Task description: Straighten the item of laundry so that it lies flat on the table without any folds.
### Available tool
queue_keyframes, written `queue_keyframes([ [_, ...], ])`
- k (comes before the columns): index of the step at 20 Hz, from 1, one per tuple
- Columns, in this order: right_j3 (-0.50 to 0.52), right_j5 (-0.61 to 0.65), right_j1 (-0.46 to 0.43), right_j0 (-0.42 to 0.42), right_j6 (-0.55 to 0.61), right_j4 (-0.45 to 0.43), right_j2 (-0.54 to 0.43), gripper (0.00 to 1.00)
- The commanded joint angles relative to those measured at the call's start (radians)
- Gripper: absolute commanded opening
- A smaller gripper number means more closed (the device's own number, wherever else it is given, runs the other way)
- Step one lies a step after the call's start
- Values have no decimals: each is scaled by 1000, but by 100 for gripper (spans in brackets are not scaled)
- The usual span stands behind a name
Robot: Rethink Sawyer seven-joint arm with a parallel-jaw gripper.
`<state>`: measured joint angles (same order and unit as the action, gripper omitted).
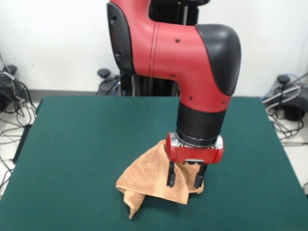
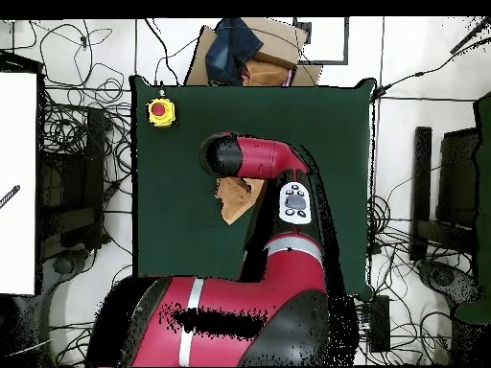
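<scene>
Item: light orange-tan terry-cloth hand towel point(image 1: 149, 180), crumpled, bunched into folds, one corner trailing toward the table's near edge in the front view. Location: on the large rectangular table point(image 1: 86, 144) covered in dark green felt-like cloth, near its middle; in the overhead view mostly hidden under the arm, a tan patch showing.

Red and black arm's gripper point(image 1: 186, 181): down over the towel, two black fingers point(image 1: 171, 175) spread apart, standing in front of the cloth; not gripping it.

Also present: yellow box with red button point(image 2: 160, 112) on a table corner, well apart from the towel.
</scene>
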<state>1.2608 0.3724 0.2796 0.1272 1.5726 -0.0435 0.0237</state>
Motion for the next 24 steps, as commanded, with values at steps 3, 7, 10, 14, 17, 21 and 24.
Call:
queue_keyframes([
  [3,-25,-21,-65,-15,142,-20,0,100],
  [7,-11,-61,-73,-2,140,-32,-6,100],
  [10,-13,-68,-76,-5,141,-33,-2,100],
  [14,-16,-62,-79,-6,139,-30,1,100],
  [17,-17,-52,-73,-16,140,-31,15,100],
  [21,-22,-54,-81,-22,143,-30,18,100],
  [24,-18,-58,-81,-25,147,-30,21,100],
])
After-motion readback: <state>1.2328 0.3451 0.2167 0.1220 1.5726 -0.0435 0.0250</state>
